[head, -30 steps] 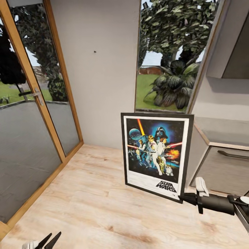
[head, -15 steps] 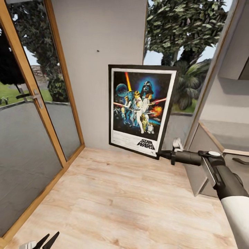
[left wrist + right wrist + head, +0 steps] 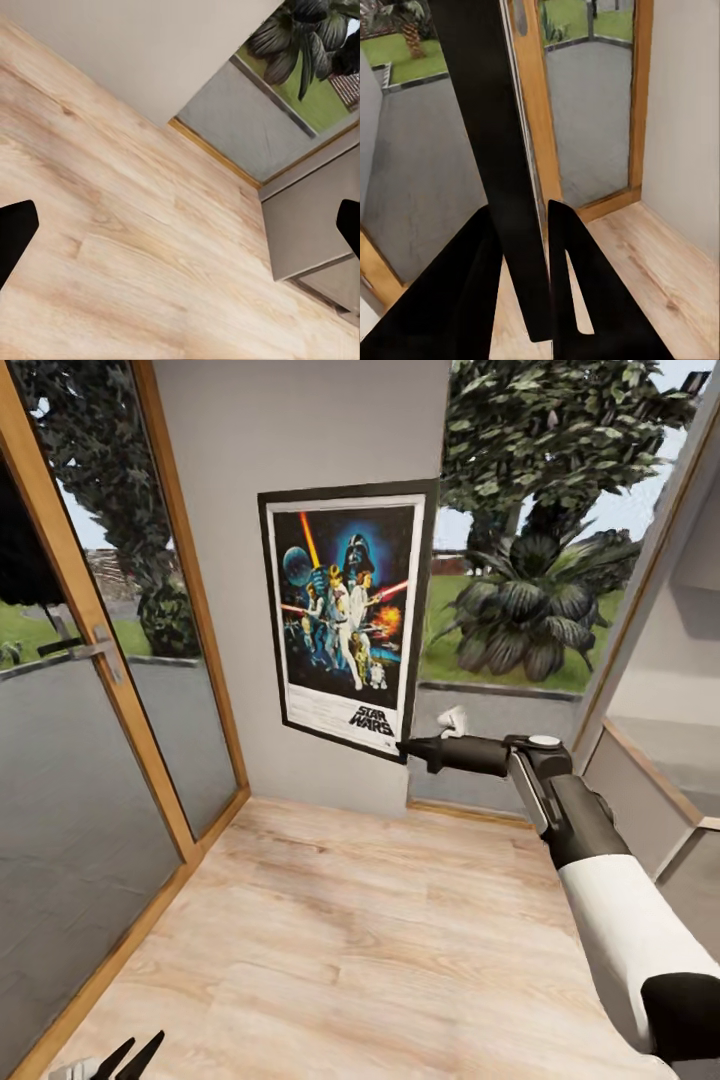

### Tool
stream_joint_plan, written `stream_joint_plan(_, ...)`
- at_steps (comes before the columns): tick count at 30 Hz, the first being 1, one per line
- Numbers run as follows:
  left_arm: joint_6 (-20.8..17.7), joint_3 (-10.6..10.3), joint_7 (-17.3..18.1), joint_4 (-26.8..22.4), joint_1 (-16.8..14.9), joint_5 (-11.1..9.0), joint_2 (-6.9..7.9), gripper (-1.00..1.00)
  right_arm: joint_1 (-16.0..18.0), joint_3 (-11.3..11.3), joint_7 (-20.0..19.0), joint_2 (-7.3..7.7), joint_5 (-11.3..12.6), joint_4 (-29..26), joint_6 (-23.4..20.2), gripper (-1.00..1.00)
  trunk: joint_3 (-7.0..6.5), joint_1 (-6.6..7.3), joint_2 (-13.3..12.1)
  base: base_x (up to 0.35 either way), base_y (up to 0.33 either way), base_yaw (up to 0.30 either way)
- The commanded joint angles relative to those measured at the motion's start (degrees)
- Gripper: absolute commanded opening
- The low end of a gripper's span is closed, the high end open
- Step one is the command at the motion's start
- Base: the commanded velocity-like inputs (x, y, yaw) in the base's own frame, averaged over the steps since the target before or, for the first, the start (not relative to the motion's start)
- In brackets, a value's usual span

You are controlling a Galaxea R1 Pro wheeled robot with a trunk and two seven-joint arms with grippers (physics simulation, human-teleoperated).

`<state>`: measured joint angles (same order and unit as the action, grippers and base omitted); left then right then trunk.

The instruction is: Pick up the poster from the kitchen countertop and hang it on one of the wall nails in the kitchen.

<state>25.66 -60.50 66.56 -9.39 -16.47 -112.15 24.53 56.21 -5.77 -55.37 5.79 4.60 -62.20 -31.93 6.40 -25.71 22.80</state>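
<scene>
Your right tool (image 3: 408, 750) pinches the poster (image 3: 345, 615) by its frame corner at five o'clock, keeping the face upright and out in front of the wall panel (image 3: 300, 430) for hanging. Your left tool (image 3: 130, 1057) idles low, fingers spread, holding nothing.

- The poster (image 3: 345, 618) stands upright at 12 o'clock, in front of the wall (image 3: 300, 420), slightly tilted.
- The right gripper (image 3: 408, 748) grips the poster's lower right corner, at 4 o'clock; the right arm (image 3: 600, 880) runs back toward 4 o'clock.
- The glass door (image 3: 80, 690) lies at 9 o'clock, left of the wall.
- The window (image 3: 530, 540) sits at 2 o'clock, right of the poster.
- The floor (image 3: 330, 940) spreads below, at 6 o'clock.
- The left gripper (image 3: 130, 1058) sits at 7 o'clock.
</scene>
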Motion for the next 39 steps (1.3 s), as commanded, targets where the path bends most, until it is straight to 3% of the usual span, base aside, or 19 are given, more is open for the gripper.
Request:
stream_joint_plan(1,0.21,-0.48,0.08,-0.14,-0.05,-0.47,0.03,1.00,0.90,-0.71,0.02,-0.22,0.49,0.57,-0.99,-1.00,0.13,-0.07,0.12,0.298,0.180,0.000)
stream_joint_plan(7,0.18,-0.51,0.20,-0.22,-0.05,-0.39,-0.05,1.00,3.86,-1.71,-0.46,-2.00,0.38,3.64,-1.63,-1.00,0.13,-0.07,0.12,0.210,0.123,0.000)
stream_joint_plan(9,0.18,-0.34,0.36,-0.05,-0.05,-0.40,0.03,1.00,4.70,-1.83,-3.26,-2.35,0.34,4.44,-1.67,-1.00,0.13,-0.07,0.12,0.053,0.023,0.000)
stream_joint_plan(16,0.18,-0.36,0.48,0.23,-0.05,-0.43,0.27,1.00,4.63,-2.16,-5.93,-2.59,0.73,4.57,-0.07,-1.00,0.13,-0.07,0.12,0.247,0.052,0.000)
stream_joint_plan(22,0.19,-0.38,0.50,0.30,-0.05,-0.43,0.33,1.00,4.40,-4.22,-8.61,-2.58,0.85,3.94,0.69,-1.00,0.13,-0.07,0.12,0.188,0.012,0.000)
stream_joint_plan(39,0.21,-0.25,0.50,0.39,-0.05,-0.52,0.45,1.00,4.35,-4.24,-10.50,-2.21,0.77,3.92,0.73,-1.00,0.13,-0.07,0.12,0.200,0.000,0.000)
